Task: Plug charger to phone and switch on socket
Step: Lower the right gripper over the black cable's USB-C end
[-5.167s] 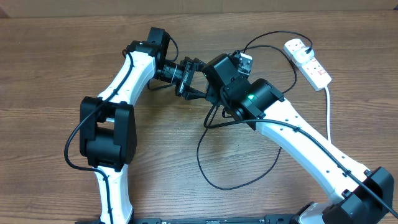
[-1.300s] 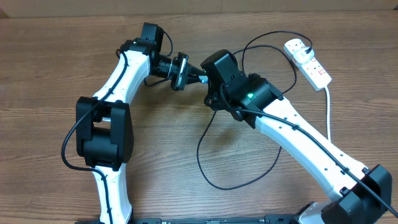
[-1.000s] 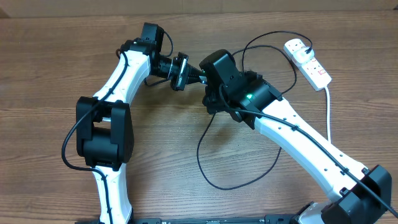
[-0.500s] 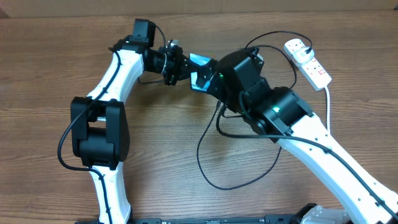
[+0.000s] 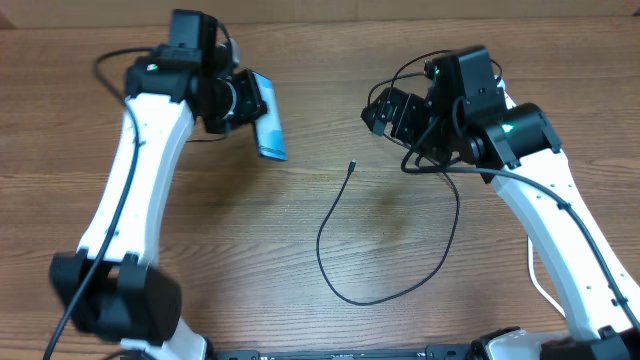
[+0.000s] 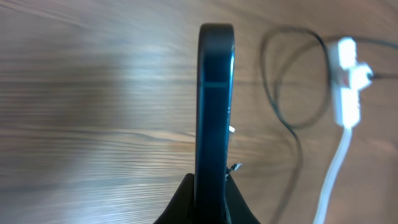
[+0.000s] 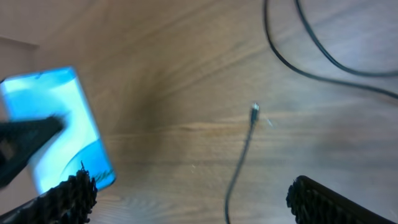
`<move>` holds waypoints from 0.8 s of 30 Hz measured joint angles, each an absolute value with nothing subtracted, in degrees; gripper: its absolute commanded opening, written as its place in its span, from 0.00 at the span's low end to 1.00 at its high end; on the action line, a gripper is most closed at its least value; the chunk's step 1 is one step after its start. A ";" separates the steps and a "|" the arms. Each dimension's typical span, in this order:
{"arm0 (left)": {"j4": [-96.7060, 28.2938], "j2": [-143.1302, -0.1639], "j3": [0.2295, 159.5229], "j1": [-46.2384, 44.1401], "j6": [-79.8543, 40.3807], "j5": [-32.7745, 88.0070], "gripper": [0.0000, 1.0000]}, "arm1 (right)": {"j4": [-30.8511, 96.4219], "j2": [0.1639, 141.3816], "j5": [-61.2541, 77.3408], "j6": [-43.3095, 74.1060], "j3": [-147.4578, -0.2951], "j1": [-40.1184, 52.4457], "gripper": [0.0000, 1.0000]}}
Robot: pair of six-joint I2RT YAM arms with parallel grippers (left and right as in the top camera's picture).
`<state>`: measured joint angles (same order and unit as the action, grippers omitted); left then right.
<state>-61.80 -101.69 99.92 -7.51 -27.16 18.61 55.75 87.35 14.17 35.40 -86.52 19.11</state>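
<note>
My left gripper (image 5: 250,105) is shut on the phone (image 5: 268,130), holding it above the table at the back left with its light blue screen facing right. The left wrist view shows the phone (image 6: 214,106) edge-on between the left gripper (image 6: 211,202) jaws. My right gripper (image 5: 378,112) hangs open and empty at the back, right of centre. The charger's black cable (image 5: 330,255) loops over the table, its connector tip (image 5: 352,165) lying free between the arms. In the right wrist view the tip (image 7: 254,111) lies ahead of the wide-open right gripper (image 7: 193,205), with the phone (image 7: 62,124) at left. The socket (image 6: 346,81) shows in the left wrist view.
The socket's thick white cord (image 6: 336,168) runs toward the near right side. More loops of black cable (image 5: 415,70) lie at the back, under the right arm. The right arm hides the socket in the overhead view.
The arms have drawn apart: the left one carried the phone left and up, the right one swung right. The right gripper has opened, and the connector tip still lies on the table.
</note>
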 measured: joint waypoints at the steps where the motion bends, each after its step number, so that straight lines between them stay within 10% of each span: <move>1: -62.48 -100.53 100.09 -7.51 -27.27 16.51 0.04 | 54.35 87.88 14.66 35.05 -86.52 19.11 0.96; 6: -66.02 -99.66 100.51 -7.51 -27.46 10.55 0.04 | 52.88 92.51 15.35 34.98 -86.76 21.30 0.89; 10: -66.43 -100.42 100.51 -7.51 -27.49 8.84 0.04 | 57.23 102.37 15.68 35.92 -87.48 23.64 0.55; 24: -67.77 -100.42 100.51 -7.51 -27.46 7.86 0.04 | 56.16 117.56 3.29 46.17 -87.46 29.26 0.41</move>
<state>-67.77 -100.42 100.51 -7.51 -27.46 7.86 56.16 117.56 3.29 46.17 -87.46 29.26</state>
